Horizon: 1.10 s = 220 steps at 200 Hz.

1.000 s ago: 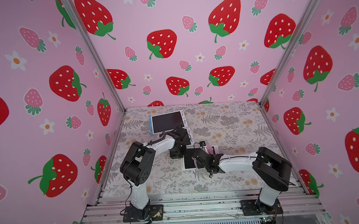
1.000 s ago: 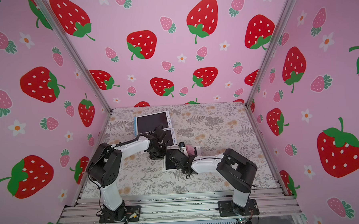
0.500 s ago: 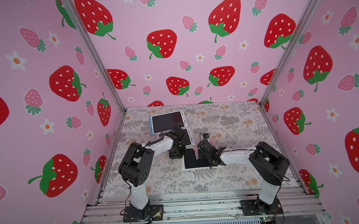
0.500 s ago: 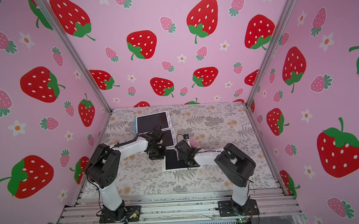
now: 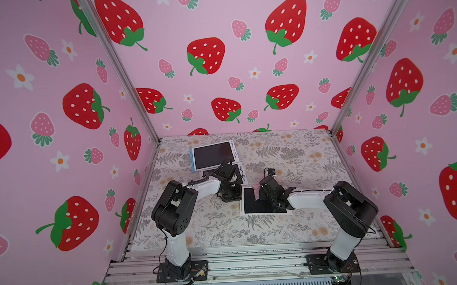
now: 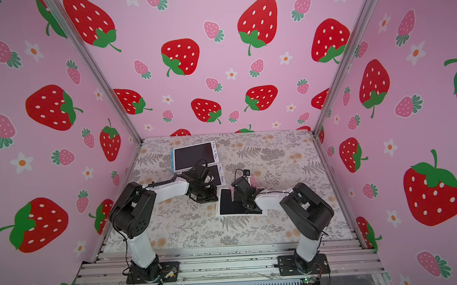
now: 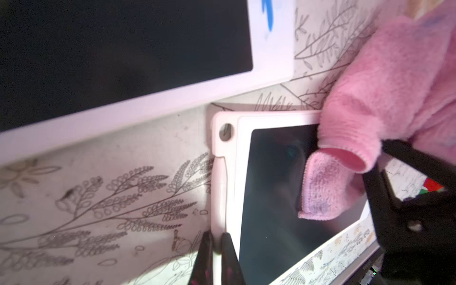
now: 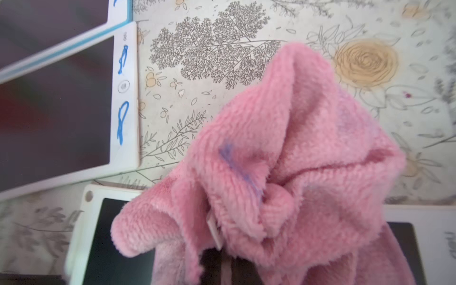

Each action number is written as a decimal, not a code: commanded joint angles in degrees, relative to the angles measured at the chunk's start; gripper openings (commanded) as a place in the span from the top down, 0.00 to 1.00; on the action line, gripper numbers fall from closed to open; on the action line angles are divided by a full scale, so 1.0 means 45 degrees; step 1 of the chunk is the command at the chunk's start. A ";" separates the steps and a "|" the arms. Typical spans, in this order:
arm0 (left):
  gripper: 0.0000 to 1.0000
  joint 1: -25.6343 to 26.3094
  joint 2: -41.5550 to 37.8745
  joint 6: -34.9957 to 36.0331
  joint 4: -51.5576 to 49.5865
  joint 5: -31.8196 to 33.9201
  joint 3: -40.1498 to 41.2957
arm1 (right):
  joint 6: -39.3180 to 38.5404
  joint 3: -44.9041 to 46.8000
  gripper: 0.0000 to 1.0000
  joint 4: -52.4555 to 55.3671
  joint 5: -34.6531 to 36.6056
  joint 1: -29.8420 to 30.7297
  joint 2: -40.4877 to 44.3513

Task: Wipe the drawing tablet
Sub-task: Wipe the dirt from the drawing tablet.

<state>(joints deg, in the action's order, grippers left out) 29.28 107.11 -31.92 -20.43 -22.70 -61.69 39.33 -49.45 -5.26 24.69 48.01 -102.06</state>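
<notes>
The drawing tablet (image 5: pixel 251 206) (image 6: pixel 229 206) is white-framed with a black screen and lies flat mid-table. My right gripper (image 5: pixel 262 192) (image 8: pixel 222 266) is shut on a fluffy pink cloth (image 8: pixel 283 160) (image 7: pixel 394 86). It holds the cloth down on the far part of the screen (image 7: pixel 271 197), and a fold hangs over the tablet's far edge. My left gripper (image 5: pixel 232 197) (image 7: pixel 215 246) is shut, with its tips set on the tablet's white left rim. The right arm hides much of the screen in both top views.
A blue-rimmed tablet (image 5: pixel 213 155) (image 8: pixel 49 19) lies at the back left. In front of it lies a white tablet with blue scribbles on its border (image 8: pixel 123 111), partly under my left arm (image 5: pixel 208 186). The floral table cover (image 5: pixel 292 225) spreads around them, with pink walls on three sides.
My right gripper has dragged the pink cloth across the screen toward the tablet's far edge, uncovering more of the near left screen. The left gripper has stayed at the rim.
</notes>
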 commanded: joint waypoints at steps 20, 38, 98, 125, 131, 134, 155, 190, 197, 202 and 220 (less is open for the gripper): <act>1.00 0.0237 0.1661 -0.0044 -0.1800 0.0767 0.0875 | 0.0832 -0.2032 1.00 0.1155 -0.0319 0.1072 -0.1987; 1.00 0.0231 0.1687 -0.0159 -0.1973 0.0955 0.0828 | 0.1137 -0.1054 1.00 0.1300 -0.0010 0.0092 -0.1261; 1.00 0.0222 0.1838 -0.0495 -0.2021 0.1060 0.0859 | -0.0472 -0.1861 1.00 0.0298 -0.0887 0.1063 -0.1812; 1.00 0.0227 0.1938 -0.0523 -0.2184 0.1130 0.0705 | -0.0396 -0.2530 1.00 0.0804 -0.0403 0.1318 -0.2185; 1.00 0.0232 0.1957 -0.0568 -0.2246 0.1165 0.0665 | -0.0332 -0.2129 1.00 0.0914 -0.0198 0.1065 -0.1956; 1.00 0.0232 0.1959 -0.0573 -0.2261 0.1212 0.0648 | -0.0270 -0.1925 1.00 0.0948 -0.0125 0.0893 -0.1806; 1.00 0.0232 0.1960 -0.0720 -0.2446 0.1457 0.0594 | -0.0110 0.0373 1.00 0.0862 -0.0032 -0.0449 -0.0381; 1.00 0.0286 0.1980 -0.0963 -0.2549 0.1690 0.0604 | -0.0566 0.1773 1.00 0.0295 -0.0283 0.0134 0.0985; 1.00 0.0308 0.1985 -0.0993 -0.2561 0.1684 0.0563 | -0.0490 0.1359 1.00 0.0260 -0.0386 0.0664 0.0659; 1.00 0.0315 0.1979 -0.1012 -0.2570 0.1685 0.0550 | -0.0446 0.0961 1.00 0.0250 -0.0543 0.1133 0.0268; 1.00 0.0330 0.1997 -0.1017 -0.2670 0.1682 0.0451 | -0.0431 -0.0734 1.00 0.0609 -0.0960 0.2277 -0.0912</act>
<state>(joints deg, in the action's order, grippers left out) 29.36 108.88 -34.81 -22.17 -24.14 -63.68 37.65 -46.15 -6.81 25.28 51.35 -99.88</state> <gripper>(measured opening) 0.049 0.070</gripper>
